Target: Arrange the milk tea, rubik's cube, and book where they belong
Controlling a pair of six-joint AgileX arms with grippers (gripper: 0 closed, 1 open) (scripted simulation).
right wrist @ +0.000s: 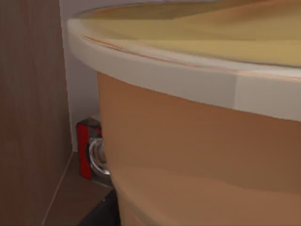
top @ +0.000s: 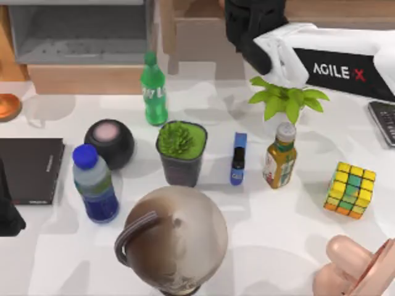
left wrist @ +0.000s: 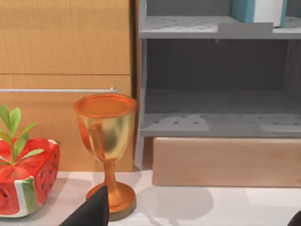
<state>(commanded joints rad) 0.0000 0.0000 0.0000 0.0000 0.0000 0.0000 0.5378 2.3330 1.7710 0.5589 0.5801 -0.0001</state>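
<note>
The rubik's cube (top: 350,189), mostly yellow and green, stands on the white table near the right edge. In the left wrist view the teal book (left wrist: 258,9) stands upright on the upper board of the grey shelf (left wrist: 188,28). A tan cup with a pale lid, the milk tea (right wrist: 197,141), sits very close to the right wrist camera inside a wooden compartment. My right gripper (top: 247,28) reaches into the wooden cabinet at the back of the table. My left gripper (left wrist: 193,221) is parked at the table's left edge, open, facing the shelf.
On the table stand a green soda bottle (top: 154,89), a black round speaker (top: 110,143), a blue water bottle (top: 95,185), a potted succulent (top: 181,151), a yellow bottle (top: 281,155), a brown globe (top: 173,240) and a thin black book (top: 28,169). An orange goblet (left wrist: 107,150) stands before the shelf.
</note>
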